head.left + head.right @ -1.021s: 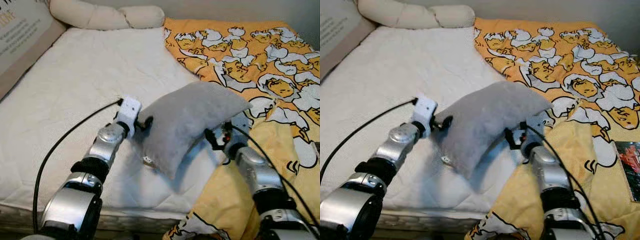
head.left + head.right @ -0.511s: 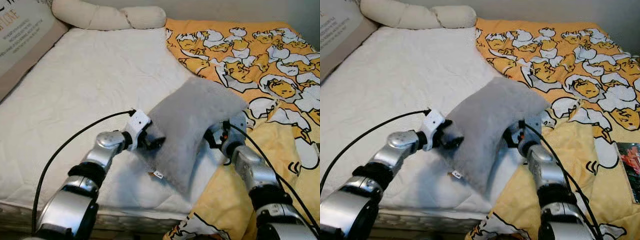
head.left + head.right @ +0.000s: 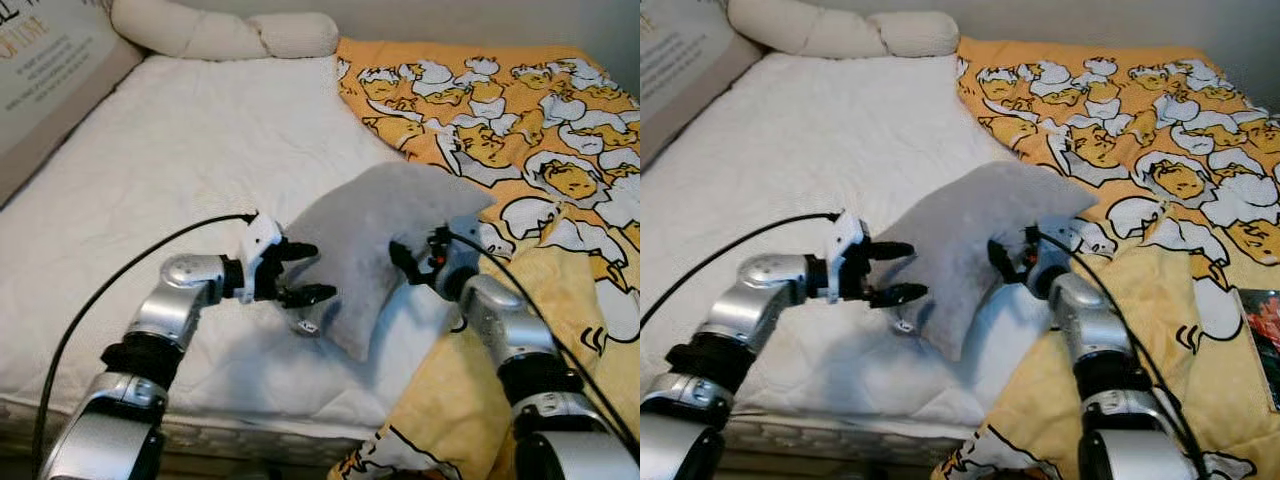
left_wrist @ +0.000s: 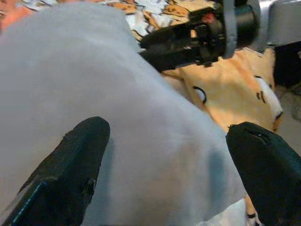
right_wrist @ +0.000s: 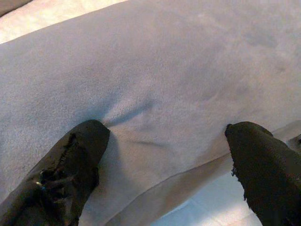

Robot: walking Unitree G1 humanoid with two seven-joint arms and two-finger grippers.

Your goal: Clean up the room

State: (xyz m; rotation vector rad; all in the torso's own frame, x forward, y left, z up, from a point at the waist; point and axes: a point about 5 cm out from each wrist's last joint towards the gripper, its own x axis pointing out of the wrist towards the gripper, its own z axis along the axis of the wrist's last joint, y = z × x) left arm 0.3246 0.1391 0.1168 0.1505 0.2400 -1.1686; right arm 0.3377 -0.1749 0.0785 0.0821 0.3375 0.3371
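Grey pillow [image 3: 375, 245]: on white mattress [image 3: 180, 170], near bed's front edge, beside yellow blanket [image 3: 520, 130].
Left gripper [image 3: 305, 272]: fingers spread, at pillow's left end, not clamped.
Right gripper [image 3: 403, 262]: fingers spread, pressed against pillow's right side.

left gripper [image 3: 300, 272]: now over the cushion's left end, fingers spread, at frame centre-left
grey cushion [image 3: 375, 240]: sags lower toward the mattress, tilted
right gripper [image 3: 408, 266]: shifts slightly left

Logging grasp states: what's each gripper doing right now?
Left gripper: open, at the pillow's edge, holding nothing.
Right gripper: open, pressed against the pillow.
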